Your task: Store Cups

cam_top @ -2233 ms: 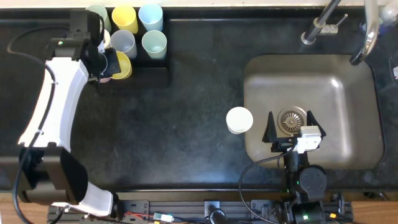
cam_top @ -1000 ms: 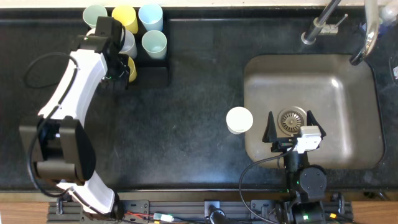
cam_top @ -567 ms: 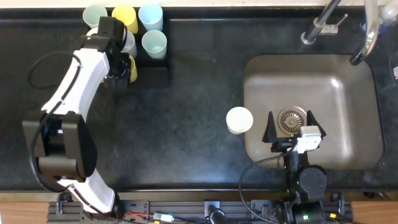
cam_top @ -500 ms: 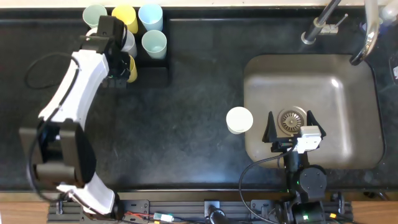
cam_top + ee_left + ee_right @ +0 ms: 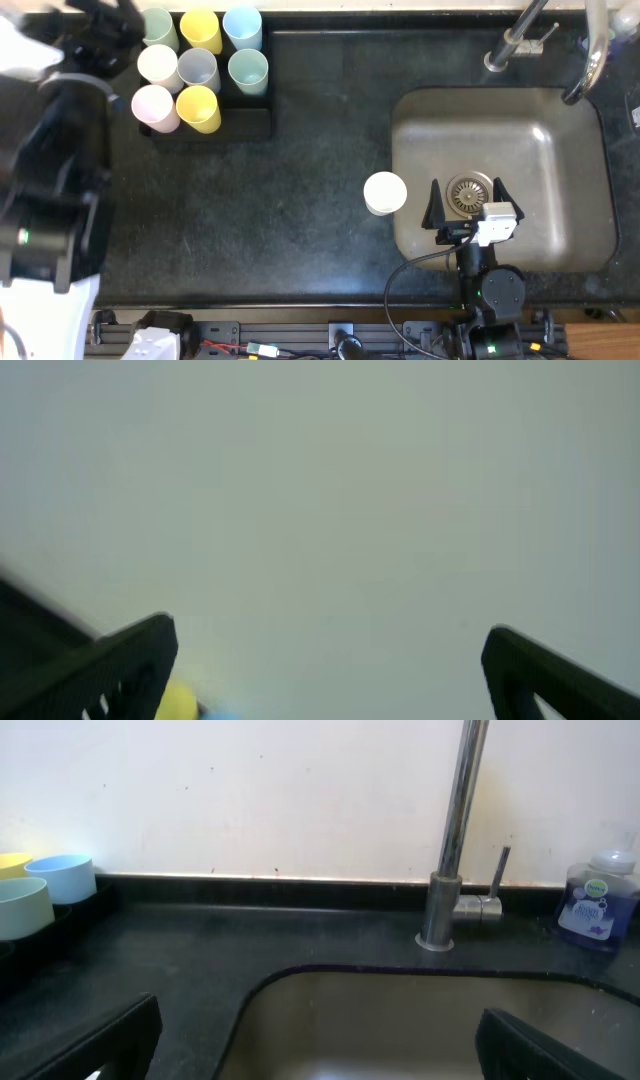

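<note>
Top view gives me the clearest look at the cups: eight of them stand packed in a black tray at the far left corner of the dark desk. The back row is a pale green cup, a yellow cup and a light blue cup. In front of those stand a white cup, a grey cup and a mint cup. Nearest me are a pink cup and a second yellow cup.

One lone white cup stands well apart from the tray, on the desk just beside the left rim of the sink. I cannot tell whether it is upright or mouth down.

My right pincer sits over the sink near the drain, fingers spread wide and holding nothing, the lone cup just to its left. In the left wrist view, my left pincer is also spread wide and empty, facing a pale wall.
</note>
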Tool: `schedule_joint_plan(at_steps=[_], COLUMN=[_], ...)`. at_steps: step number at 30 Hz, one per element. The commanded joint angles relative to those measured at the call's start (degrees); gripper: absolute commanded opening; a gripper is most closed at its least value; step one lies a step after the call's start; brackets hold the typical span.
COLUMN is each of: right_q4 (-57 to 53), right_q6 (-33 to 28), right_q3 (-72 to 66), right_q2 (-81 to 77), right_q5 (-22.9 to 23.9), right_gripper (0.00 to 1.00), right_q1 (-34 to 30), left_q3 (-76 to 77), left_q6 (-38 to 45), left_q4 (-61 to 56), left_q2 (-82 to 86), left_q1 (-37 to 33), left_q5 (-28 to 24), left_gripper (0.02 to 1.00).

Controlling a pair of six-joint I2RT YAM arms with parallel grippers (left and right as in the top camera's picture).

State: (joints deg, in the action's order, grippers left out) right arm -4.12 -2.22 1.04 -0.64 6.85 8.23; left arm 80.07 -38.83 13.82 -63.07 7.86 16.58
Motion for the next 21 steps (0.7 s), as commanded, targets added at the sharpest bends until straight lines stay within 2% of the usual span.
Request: schedule_joint_plan(at_steps=[1, 8, 9, 11, 16, 21], right_q4=[0.26, 0.26, 0.26, 0.28, 0.26, 0.26], right_q6=[-0.15, -0.15, -0.13, -0.15, -0.13, -0.13], right_q3=[-0.76, -0.76, -0.76, -0.76, -0.76, -0.76], right_q2=[0.44, 0.44, 0.44, 0.44, 0.44, 0.44], right_q5=[0.22, 0.22, 0.22, 0.22, 0.22, 0.22], right_gripper=[0.996, 0.998, 0.998, 0.998, 0.996, 0.998], right_q1=[-0.37, -0.37, -0.37, -0.37, -0.37, -0.37], left_q3=[-18.86, -50.21, -59.54, -67.21, -77.40, -79.60], left_q6=[39.08, 39.04, 39.04, 39.06, 39.04, 38.73], left_q4=[-11.76, -26.82, -31.52, -34.21, -32.39, -22.32], left_q2=[11.30, 32.06, 39.15, 45.94, 57.66, 62.93], left_q1=[-5.07, -5.97, -5.88, -5.88, -5.92, -5.55], left_q5=[-16.98, -17.00, -17.35, -18.75, -20.72, -23.02], left_gripper=[1.000, 1.000, 1.000, 1.000, 1.000, 1.000])
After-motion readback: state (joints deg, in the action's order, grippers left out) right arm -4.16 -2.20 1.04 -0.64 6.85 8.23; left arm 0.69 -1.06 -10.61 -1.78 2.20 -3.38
